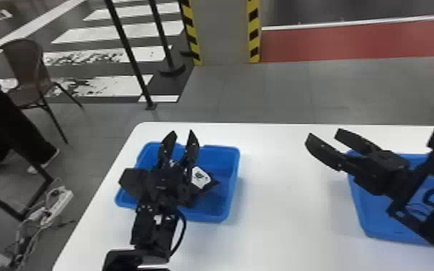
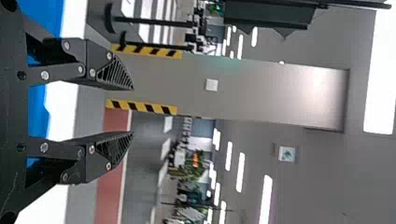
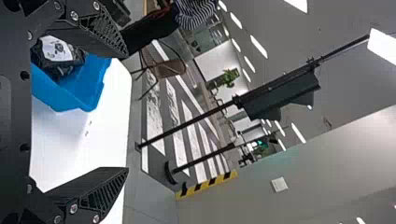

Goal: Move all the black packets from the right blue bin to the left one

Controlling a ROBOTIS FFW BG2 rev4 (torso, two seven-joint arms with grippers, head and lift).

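The left claw (image 1: 181, 132) hangs over the left bin (image 1: 233, 176) and the right claw (image 1: 322, 133) well to its right, both parted and empty, the right wider; a black packet (image 1: 200, 177) (perhaps more) lies in that bin. The right arm (image 1: 412, 183) hides part of the right bin (image 1: 371, 220), so a leftover packet could be missed, and a low sweep might clip it.

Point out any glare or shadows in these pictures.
Head view: a faint shadow on the white table beside the right blue bin; left wrist view: a bright sheen on the pillar; right wrist view: ceiling lights glowing stark white.
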